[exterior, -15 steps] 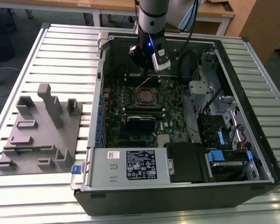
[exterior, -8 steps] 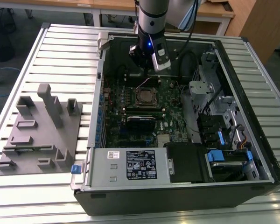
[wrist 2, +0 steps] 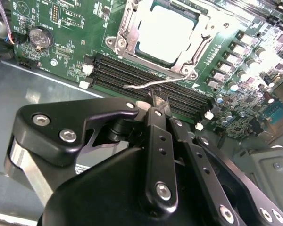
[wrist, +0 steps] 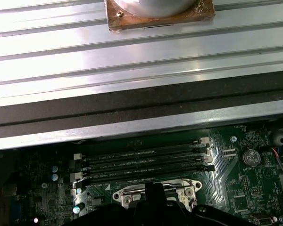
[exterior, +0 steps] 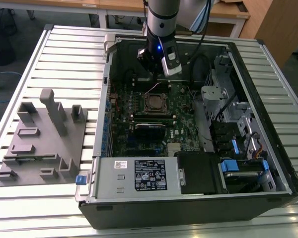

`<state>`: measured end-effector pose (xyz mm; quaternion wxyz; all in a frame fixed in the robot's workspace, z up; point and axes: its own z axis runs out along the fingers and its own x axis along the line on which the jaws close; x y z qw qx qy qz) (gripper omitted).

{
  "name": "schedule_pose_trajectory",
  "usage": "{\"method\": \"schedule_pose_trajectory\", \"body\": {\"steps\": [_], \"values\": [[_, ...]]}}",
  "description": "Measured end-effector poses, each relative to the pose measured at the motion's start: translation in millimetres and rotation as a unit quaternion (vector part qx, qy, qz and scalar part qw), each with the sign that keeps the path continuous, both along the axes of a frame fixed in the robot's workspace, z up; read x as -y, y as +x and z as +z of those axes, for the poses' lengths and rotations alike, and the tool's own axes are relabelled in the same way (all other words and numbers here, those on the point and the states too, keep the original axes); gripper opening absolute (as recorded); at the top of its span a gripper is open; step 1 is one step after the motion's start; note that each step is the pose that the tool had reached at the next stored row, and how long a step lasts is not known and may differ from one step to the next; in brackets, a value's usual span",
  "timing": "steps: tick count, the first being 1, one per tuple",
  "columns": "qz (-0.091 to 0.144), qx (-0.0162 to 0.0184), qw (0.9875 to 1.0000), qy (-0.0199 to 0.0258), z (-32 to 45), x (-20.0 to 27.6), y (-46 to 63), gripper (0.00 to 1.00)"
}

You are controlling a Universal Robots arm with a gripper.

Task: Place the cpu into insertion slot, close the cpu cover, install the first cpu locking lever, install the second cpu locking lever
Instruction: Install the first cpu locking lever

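Observation:
The cpu (wrist 2: 166, 27), a flat silver-grey square, lies in its socket on the green motherboard and also shows in the exterior view (exterior: 155, 102). The cpu cover (wrist 2: 124, 33), a silvery frame, lies flat around it. A thin wire locking lever (wrist 2: 137, 85) stands out from the socket's edge over the memory slots. My gripper (wrist 2: 156, 100) is shut, with its black fingertips right at that lever's shaft; I cannot tell whether they pinch it. In the exterior view the gripper (exterior: 151, 78) hangs just behind the socket. In the first wrist view the fingertips (wrist: 154, 188) sit over the socket frame.
Black memory slots (wrist 2: 132, 75) run beside the socket. The case wall (wrist: 132, 125) rises close behind the gripper. A silver power-supply box (exterior: 139, 176) lies at the front, drive cages (exterior: 238, 134) on the exterior view's right, and a grey fixture plate (exterior: 42, 139) on the slatted table at the left.

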<state>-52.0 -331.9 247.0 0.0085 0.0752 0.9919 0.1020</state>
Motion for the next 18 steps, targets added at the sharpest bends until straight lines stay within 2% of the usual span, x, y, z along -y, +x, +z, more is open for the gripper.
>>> {"method": "schedule_pose_trajectory", "body": {"steps": [18], "values": [[0.0,0.0,1.0,0.0003,0.0,2.8,0.1,0.1]]}}
